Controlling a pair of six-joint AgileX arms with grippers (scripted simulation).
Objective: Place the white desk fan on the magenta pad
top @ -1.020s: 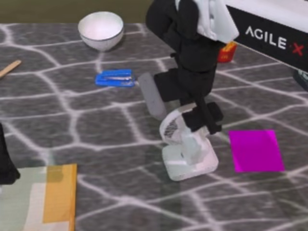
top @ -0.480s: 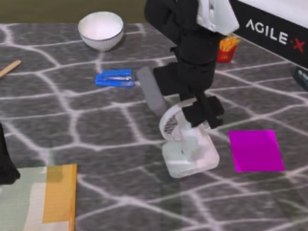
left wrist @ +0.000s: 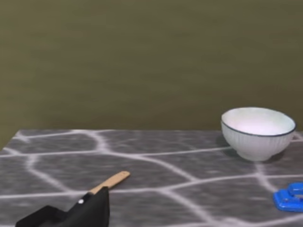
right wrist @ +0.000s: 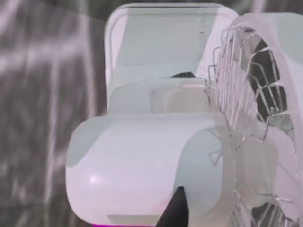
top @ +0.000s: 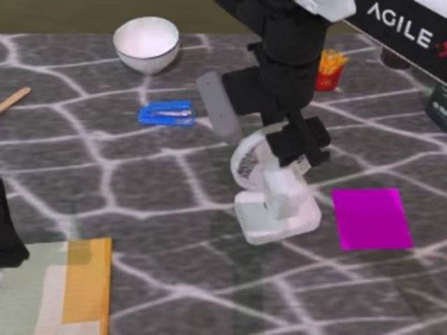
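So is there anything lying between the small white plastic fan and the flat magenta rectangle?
No. In the top view only bare grey cracked-pattern tabletop separates the white desk fan from the magenta pad.

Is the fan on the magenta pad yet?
No. The white desk fan sits left of the magenta pad, apart from it, with the right gripper over its housing; the pad is bare.

Dark grey desk (top: pixel 140 188) veined with pale crack lines. White plastic desk fan (top: pixel 276 206), wire grille over dark blades. Flat magenta pad (top: pixel 371 218), plain. White bowl (top: pixel 147 43), dark rim. Blue flat packet (top: pixel 166 113). Pale mat (top: pixel 63 289), yellow-orange edge.
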